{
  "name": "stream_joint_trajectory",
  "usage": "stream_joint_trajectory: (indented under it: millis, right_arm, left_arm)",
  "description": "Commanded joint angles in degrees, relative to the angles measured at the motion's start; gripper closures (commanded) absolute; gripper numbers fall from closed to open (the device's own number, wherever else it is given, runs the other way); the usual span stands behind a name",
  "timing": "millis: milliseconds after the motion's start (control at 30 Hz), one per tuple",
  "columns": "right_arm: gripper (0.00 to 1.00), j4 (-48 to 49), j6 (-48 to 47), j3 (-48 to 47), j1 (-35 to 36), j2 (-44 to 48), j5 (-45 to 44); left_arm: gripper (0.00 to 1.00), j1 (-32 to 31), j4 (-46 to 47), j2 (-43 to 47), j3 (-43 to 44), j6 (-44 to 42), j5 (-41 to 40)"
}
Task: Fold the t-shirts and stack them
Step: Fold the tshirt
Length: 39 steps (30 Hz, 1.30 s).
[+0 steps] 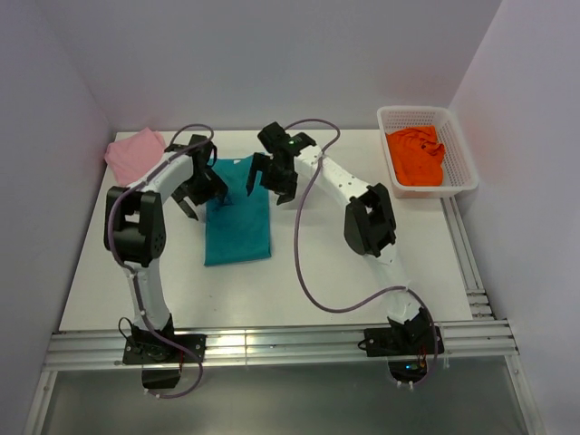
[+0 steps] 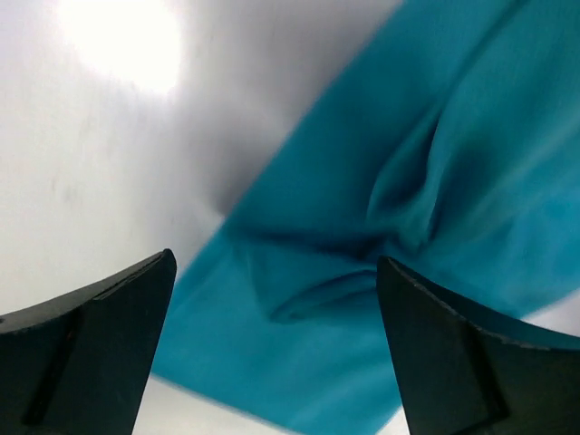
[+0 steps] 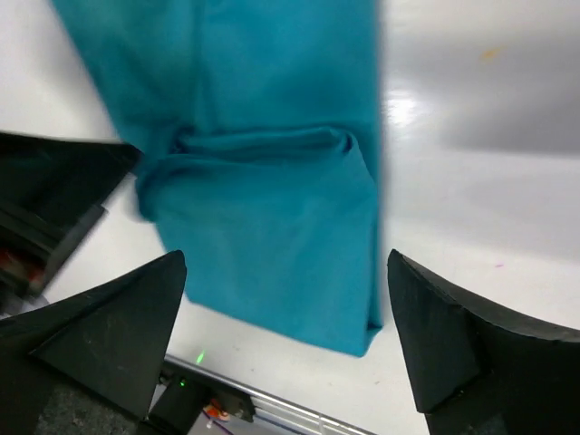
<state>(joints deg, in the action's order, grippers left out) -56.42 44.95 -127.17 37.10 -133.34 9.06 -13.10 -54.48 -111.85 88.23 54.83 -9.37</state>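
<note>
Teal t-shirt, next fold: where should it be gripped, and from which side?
Probably the two far corners of the teal t-shirt, from above: it lies flat as a long narrow strip, so that end can fold over toward the near hem.

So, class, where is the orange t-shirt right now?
In the top view, the orange t-shirt lies crumpled inside the basket at the far right corner of the table, well apart from the teal shirt in the middle.

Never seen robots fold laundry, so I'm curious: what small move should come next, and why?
Probably lower the left gripper and right gripper, both open, to pinch the far end of the teal shirt: it lies as a long strip, not yet folded short.
</note>
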Motion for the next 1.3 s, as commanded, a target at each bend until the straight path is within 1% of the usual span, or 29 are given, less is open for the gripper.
stream_joint_trajectory:
  millis: [0, 67, 100, 167, 200, 233, 267, 300, 333, 367, 400, 433, 467, 500, 567, 600, 700, 800, 867, 900, 967, 1067, 1167, 1233, 1267]
  right_arm:
    - [0.00, -5.28, -0.12, -3.17, -2.12, 0.79, -1.06]
    - [0.00, -3.44, 0.05, 1.82, -2.56, 4.56, -2.46]
    - [0.00, -2.65, -0.12, 5.93, -2.65, 6.23, -3.08]
    - [0.00, -0.45, -0.04, 10.96, -2.56, 11.33, -3.87]
    - [0.00, 0.34, 0.22, 16.38, -2.56, 13.35, -4.22]
    - [0.00, 2.52, 0.49, 19.56, -2.47, 17.46, -4.31]
    - [0.00, 4.03, 1.19, 23.08, -2.21, 19.59, -3.88]
    - [0.00, 5.52, 1.72, 29.46, -1.95, 21.78, -3.79]
    - [0.00, 8.58, 2.16, 32.40, -1.68, 25.55, -3.26]
    - [0.01, 10.44, 2.94, 35.30, -1.33, 27.41, -2.04]
    - [0.01, 12.02, 3.47, 39.94, -0.46, 30.13, -1.85]
    - [0.02, 14.39, 4.17, 41.81, -0.02, 31.20, -1.77]
    - [0.02, 15.89, 4.79, 43.57, 0.60, 32.17, -1.50]
    - [0.03, 17.30, 5.15, 46.29, 2.08, 33.05, -0.98]
    - [0.04, 20.73, 5.94, 47.80, 3.58, 32.88, -0.45]
    - [0.04, 22.22, 6.20, 48.51, 4.29, 31.66, 0.08]
    - [0.07, 24.86, 7.08, 48.95, 6.31, 28.33, 1.31]
    - [0.11, 27.59, 7.78, 48.95, 7.46, 26.03, 1.23]
    - [0.16, 28.38, 7.70, 48.69, 7.81, 23.92, 0.70]
    - [0.17, 28.39, 7.78, 48.43, 7.90, 22.61, 0.61]
    - [0.19, 28.82, 7.70, 48.69, 7.98, 21.72, 0.43]
    - [0.25, 30.23, 8.05, 50.79, 7.98, 21.01, 0.26]
    - [0.33, 32.51, 8.75, 55.26, 8.42, 21.19, 0.25]
    - [0.44, 34.27, 9.19, 57.12, 8.51, 21.28, 0.17]
    - [0.53, 34.97, 9.80, 58.69, 8.69, 21.28, 0.26]
  left_arm:
    - [0.01, 2.55, -3.08, -1.97, 8.88, -4.99, -1.61]
    - [0.01, 3.08, -3.53, 0.22, 11.70, -5.43, -2.67]
    - [0.01, 3.52, -5.10, 1.19, 12.92, -5.09, -3.28]
    - [0.00, 4.05, -7.12, 4.35, 12.85, -4.29, -4.69]
    - [0.00, 4.14, -8.00, 5.84, 11.89, -3.33, -5.22]
    - [0.01, 4.14, -7.84, 9.51, 8.23, -2.72, -5.14]
    - [0.00, 4.14, -7.14, 11.81, 5.41, -2.19, -4.79]
    - [0.00, 4.14, -6.18, 14.18, -1.15, -0.88, -4.26]
    - [0.01, 4.14, -4.08, 19.08, -4.78, -0.17, -2.52]
    - [0.01, 4.14, -2.49, 21.56, -8.56, 0.54, -1.46]
    - [0.02, 4.05, -1.08, 23.94, -15.73, 1.76, -0.49]
    - [0.02, 3.96, 1.63, 27.96, -19.20, 2.21, 0.91]
    - [0.03, 3.79, 2.79, 29.66, -22.36, 2.56, 1.62]
    - [0.04, 3.35, 3.84, 30.98, -27.88, 2.83, 2.07]
    - [0.05, 2.73, 7.53, 33.62, -32.74, 2.65, 3.38]
    - [0.06, 2.38, 8.85, 34.07, -36.59, 2.39, 4.52]
    - [0.09, 1.33, 12.90, 35.04, -41.80, 2.48, 4.36]
    - [0.10, 1.24, 15.27, 34.60, -44.01, 2.83, 4.36]
    - [0.10, 1.15, 16.33, 34.16, -44.45, 2.92, 4.36]
    - [0.11, 1.06, 16.94, 33.98, -44.72, 3.35, 4.36]
    - [0.11, 1.06, 17.82, 33.46, -44.98, 3.79, 4.27]
    - [0.12, 0.97, 19.23, 31.96, -45.25, 4.67, 4.44]
    - [0.14, 0.54, 20.64, 30.38, -45.95, 5.64, 4.79]
    - [0.14, 0.27, 21.51, 29.50, -46.21, 6.17, 4.88]
    - [0.15, -0.08, 21.69, 29.50, -46.30, 6.69, 4.97]
